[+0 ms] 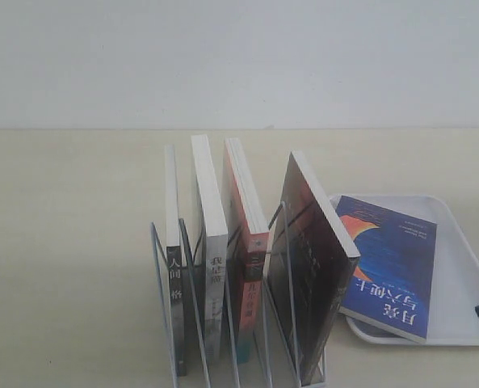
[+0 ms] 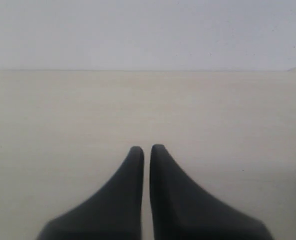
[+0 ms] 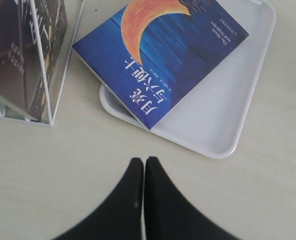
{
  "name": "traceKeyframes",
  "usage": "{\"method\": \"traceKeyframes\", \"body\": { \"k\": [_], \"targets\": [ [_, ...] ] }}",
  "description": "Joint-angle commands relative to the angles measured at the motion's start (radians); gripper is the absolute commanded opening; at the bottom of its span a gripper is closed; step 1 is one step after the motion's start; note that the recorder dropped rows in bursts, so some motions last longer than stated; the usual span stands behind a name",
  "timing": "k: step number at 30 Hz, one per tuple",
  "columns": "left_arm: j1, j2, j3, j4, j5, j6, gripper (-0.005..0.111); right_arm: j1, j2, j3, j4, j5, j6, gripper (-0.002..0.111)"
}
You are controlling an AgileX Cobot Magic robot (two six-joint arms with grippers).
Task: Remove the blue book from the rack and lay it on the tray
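Exterior view: blue book (image 1: 392,267) flat, orange crescent cover.

1. This looks like an office or a lab work station: a plain, pale wood-grain desk (image 1: 61,242) stands against a bare white wall (image 1: 239,56).
2. A wire file rack (image 1: 237,339) on the desk holds upright books (image 1: 215,242), as office storage does.
3. A white plastic tray (image 1: 465,275) lies just beside the rack, laid out squarely like test equipment.
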State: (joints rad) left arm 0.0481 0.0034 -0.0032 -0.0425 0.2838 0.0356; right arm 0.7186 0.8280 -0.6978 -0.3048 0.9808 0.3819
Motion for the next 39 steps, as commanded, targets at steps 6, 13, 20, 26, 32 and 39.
{"method": "traceKeyframes", "body": {
  "k": [6,13,20,26,32,39],
  "targets": [
    [0.000,-0.003,0.003,0.001,-0.006,-0.002,0.004,-0.001,-0.007,0.000,0.000,-0.014,0.008,0.000],
    [0.000,-0.003,0.003,0.001,-0.006,-0.002,0.004,0.021,-0.019,0.000,-0.001,-0.010,0.008,0.000],
    [0.000,-0.003,0.003,0.001,-0.006,-0.002,0.004,0.017,-0.133,0.025,0.001,-0.163,0.021,0.000],
    [0.000,-0.003,0.003,0.001,-0.006,-0.002,0.004,-0.141,-0.310,0.228,0.086,-0.567,0.040,0.000],
    [0.000,-0.003,0.003,0.001,-0.006,-0.002,0.004,-0.274,-0.468,0.473,0.162,-0.998,0.105,0.000],
    [0.000,-0.003,0.003,0.001,-0.006,-0.002,0.004,-0.387,-0.670,0.656,0.169,-1.082,0.193,0.000]
  ]
}}
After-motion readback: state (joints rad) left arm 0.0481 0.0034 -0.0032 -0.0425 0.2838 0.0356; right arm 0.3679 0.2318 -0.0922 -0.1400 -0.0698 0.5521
